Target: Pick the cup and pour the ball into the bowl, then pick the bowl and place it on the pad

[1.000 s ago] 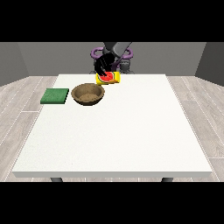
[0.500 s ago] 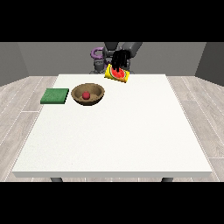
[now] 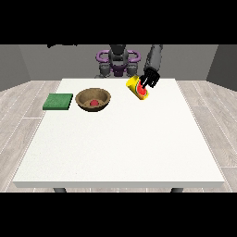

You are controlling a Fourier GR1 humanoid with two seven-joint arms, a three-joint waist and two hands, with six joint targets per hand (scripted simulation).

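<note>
A yellow cup (image 3: 138,86) with a red picture on its outside is held tilted above the table's far right part, its printed side turned towards the camera. The black hand at the view's right (image 3: 149,78) is curled round it. A brown wooden bowl (image 3: 85,96) stands on the table left of the cup, and a small red ball (image 3: 94,102) lies inside it. A flat green pad (image 3: 58,101) lies left of the bowl, near the table's left edge. Only a bit of the hand at the view's left shows, at the top edge.
The white table (image 3: 120,143) stretches wide towards the camera. The robot's grey and purple torso (image 3: 118,61) stands behind the far edge.
The hand with the cup has moved right, away from the bowl. One second ago the cup was tipped over the bowl; the ball now lies in the bowl.
</note>
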